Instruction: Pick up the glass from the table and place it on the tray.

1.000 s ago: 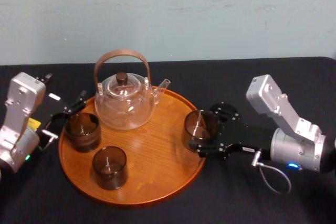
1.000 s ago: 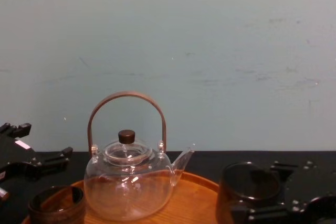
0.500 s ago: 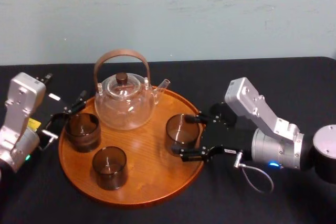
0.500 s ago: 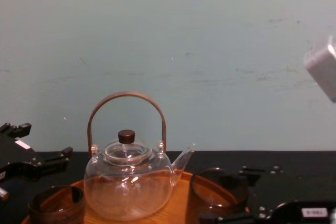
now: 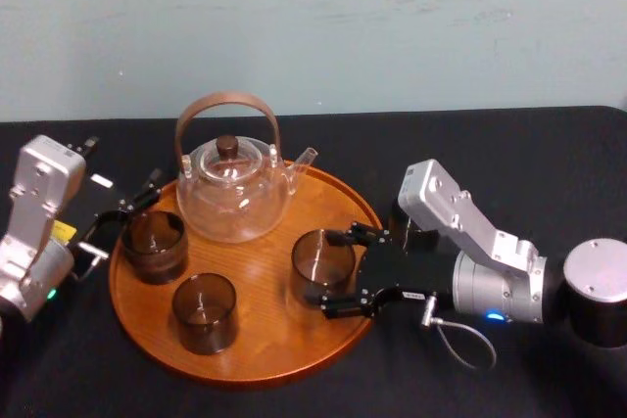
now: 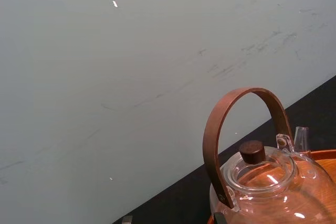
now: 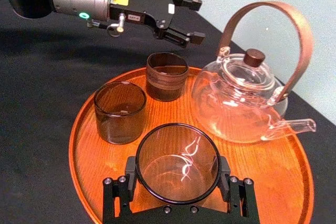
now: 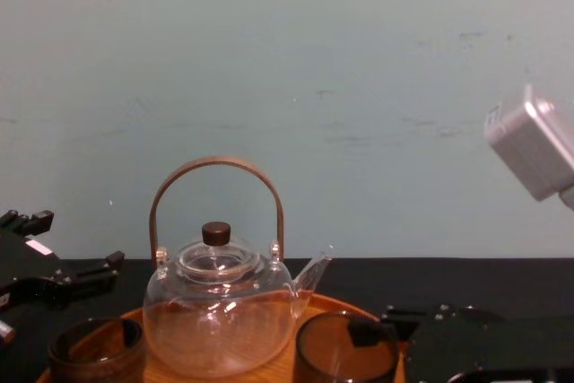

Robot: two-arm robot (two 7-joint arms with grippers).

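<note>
easing the glass [image 5: 321, 259] down flat onto the bare right side of the wooden tray [image 5: 257, 293], clear of the teapot [image 5: 233, 195], seems the move before the right gripper [image 5: 331, 273], jaws pinching its sides, lets go; left gripper [image 7: 190, 17] idles spread-jawed at the tray's left edge.

Chest view: bottom edge crops the held glass [image 8: 345, 352], the dark cup [image 8: 94, 352] and most of the tray [image 8: 345, 305]. Left wrist view cuts off the teapot [image 6: 268, 182] base. Can't tell if glass base touches tray.
</note>
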